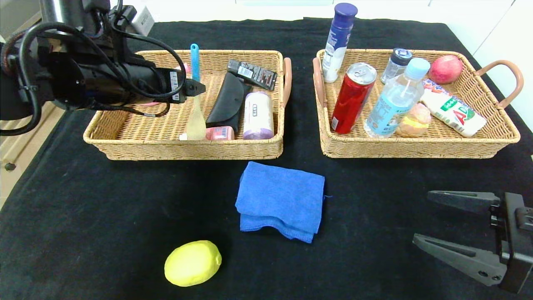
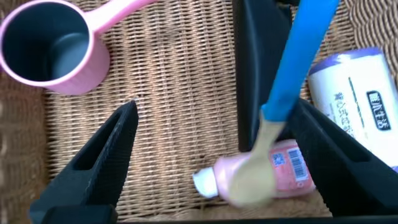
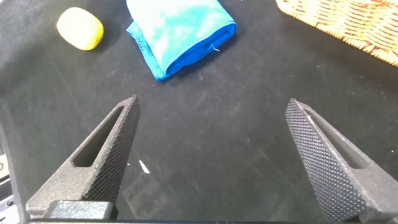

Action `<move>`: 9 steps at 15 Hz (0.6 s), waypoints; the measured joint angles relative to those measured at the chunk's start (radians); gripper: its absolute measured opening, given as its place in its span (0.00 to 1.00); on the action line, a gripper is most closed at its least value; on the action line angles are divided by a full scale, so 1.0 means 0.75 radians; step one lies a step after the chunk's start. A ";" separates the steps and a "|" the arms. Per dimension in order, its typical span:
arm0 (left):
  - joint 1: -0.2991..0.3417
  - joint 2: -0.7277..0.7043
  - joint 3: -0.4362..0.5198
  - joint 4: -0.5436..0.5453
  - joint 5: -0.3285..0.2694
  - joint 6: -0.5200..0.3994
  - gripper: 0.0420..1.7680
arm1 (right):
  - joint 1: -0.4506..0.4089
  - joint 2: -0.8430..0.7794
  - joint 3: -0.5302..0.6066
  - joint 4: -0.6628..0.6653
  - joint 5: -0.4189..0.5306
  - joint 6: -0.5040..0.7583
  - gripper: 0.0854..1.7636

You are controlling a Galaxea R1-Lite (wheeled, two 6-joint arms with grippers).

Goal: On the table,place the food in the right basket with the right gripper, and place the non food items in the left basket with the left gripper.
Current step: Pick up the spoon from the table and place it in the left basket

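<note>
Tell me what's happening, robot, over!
Left gripper open over left basket, spoon dropping. Right gripper open, empty. Lemon, cloth on table, nothing blocking.

Head camera looks down; right wrist camera shares its blue cloth [image 1: 281,200].

Woven wicker left basket [image 1: 125,137], matt black cloth-covered table [image 1: 104,216], soft terry blue cloth [image 1: 281,200].

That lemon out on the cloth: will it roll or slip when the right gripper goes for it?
The lemon is rounded, so a nudge would probably roll it across the table. Its skin looks smooth, so it could squirt from a shallow pinch. The right gripper is open wide; closing around its middle seems safest.
</note>
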 joint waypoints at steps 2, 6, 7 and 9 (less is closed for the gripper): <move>-0.004 -0.010 -0.008 -0.007 0.056 0.099 0.96 | 0.000 0.000 0.000 0.001 0.000 0.000 0.97; -0.040 -0.020 -0.003 -0.024 0.101 0.125 0.97 | 0.000 0.000 0.000 0.001 0.000 0.000 0.97; -0.047 -0.023 -0.002 -0.020 0.101 0.125 0.97 | 0.000 0.000 0.000 0.001 0.001 0.000 0.97; -0.091 -0.038 0.001 -0.001 0.099 0.128 0.97 | -0.001 0.000 0.000 0.000 0.000 0.000 0.97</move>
